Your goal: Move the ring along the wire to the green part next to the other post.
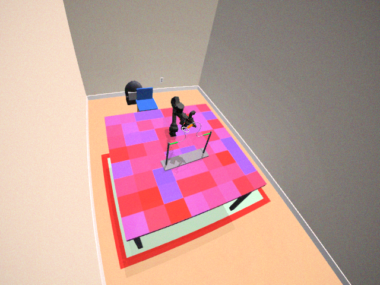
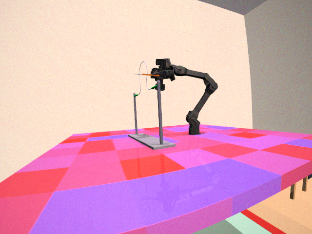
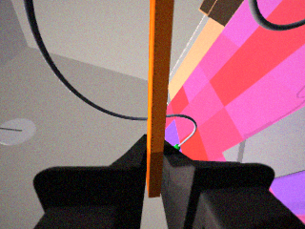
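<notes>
The white ring [image 1: 185, 131] [image 2: 136, 73] lies nearly level around the rising grey wire on the side of the left post [image 1: 167, 154] [image 2: 135, 113]; whether they touch cannot be told. My gripper [image 1: 193, 124] [image 2: 154, 74] [image 3: 151, 138] is shut on the orange handle [image 1: 190, 126] [image 2: 146, 74] [image 3: 160, 72], which stays nearly level. The grey wire [image 2: 143, 61] [image 3: 95, 106] arches above both posts and passes behind the handle in the wrist view. One green part [image 1: 173, 143] [image 2: 136, 94] is at the left post, the other [image 1: 206, 133] [image 2: 153, 87] at the right post [image 1: 206, 143] [image 2: 160, 113].
Both posts stand on a grey base plate [image 1: 198, 154] [image 2: 165, 146] on the patchwork table [image 1: 196, 184] [image 2: 151, 196]. The arm reaches over from the table's far side in the top view. A blue chair [image 1: 147, 104] stands beyond the table.
</notes>
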Robot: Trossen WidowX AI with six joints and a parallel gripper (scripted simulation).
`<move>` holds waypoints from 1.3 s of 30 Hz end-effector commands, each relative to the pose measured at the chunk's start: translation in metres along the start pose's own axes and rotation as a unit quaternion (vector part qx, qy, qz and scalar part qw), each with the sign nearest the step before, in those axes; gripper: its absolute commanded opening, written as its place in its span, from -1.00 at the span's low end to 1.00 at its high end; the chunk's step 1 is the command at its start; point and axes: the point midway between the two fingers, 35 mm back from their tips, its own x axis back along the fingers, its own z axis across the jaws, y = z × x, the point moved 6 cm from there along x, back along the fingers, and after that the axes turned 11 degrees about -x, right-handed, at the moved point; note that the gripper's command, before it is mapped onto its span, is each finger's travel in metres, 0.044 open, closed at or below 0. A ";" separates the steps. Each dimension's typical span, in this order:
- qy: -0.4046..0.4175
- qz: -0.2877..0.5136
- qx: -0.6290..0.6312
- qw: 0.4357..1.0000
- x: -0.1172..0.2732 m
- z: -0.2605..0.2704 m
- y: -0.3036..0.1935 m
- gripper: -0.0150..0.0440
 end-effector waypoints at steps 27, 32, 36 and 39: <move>-0.107 -0.036 0.173 0.979 -0.001 -0.001 -0.001 -1.00; -0.125 -0.042 0.202 0.971 -0.001 -0.002 -0.001 -1.00; -0.139 -0.048 0.225 0.963 -0.001 -0.002 -0.001 -1.00; -0.150 -0.052 0.242 0.957 -0.001 -0.003 -0.001 -1.00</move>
